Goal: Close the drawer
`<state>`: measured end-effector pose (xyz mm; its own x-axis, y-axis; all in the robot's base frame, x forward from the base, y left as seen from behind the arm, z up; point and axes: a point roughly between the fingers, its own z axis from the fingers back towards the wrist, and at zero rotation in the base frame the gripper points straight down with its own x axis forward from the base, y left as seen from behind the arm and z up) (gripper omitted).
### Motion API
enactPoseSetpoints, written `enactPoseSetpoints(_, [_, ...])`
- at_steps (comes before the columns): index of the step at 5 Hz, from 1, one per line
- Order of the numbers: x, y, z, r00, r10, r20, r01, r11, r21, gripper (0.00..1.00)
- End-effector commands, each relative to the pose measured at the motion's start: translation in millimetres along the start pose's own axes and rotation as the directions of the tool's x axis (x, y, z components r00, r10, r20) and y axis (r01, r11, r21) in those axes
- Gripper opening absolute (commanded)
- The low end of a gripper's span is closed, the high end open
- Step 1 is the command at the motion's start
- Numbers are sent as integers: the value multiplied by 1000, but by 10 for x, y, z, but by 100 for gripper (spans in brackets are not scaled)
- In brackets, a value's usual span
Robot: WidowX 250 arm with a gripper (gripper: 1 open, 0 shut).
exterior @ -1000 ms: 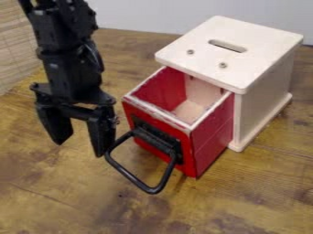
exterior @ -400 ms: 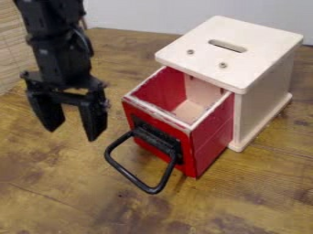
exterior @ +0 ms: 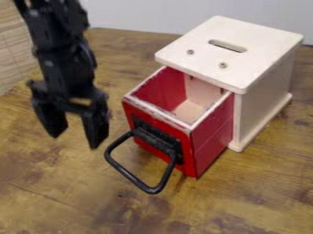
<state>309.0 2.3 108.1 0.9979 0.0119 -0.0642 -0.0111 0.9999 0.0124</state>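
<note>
Black gripper [exterior: 71, 123] hanging straight down over the wooden table [exterior: 257, 192], left of the drawer [exterior: 181, 114]. Its two fingers [exterior: 94, 125] are standing wide apart, nothing between them, gripping nothing. The nearer finger's tip is sitting just above and beside the black loop handle [exterior: 141, 164]; cannot tell whether it is touching. The red drawer is standing pulled out from the cream cabinet [exterior: 251, 73], pale wood interior showing, red front panel facing the lower left, the loop handle lying out flat toward the table. The cabinet's top is showing a slot and two small dark dots.
</note>
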Motion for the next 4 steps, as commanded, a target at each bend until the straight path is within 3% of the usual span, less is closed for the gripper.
enactPoseSetpoints(1, [-14,-43,186,999,-13,32,12,1000,19,100])
enactPoseSetpoints(4, [-166,54,343,996,64,70,-65,998,9,100])
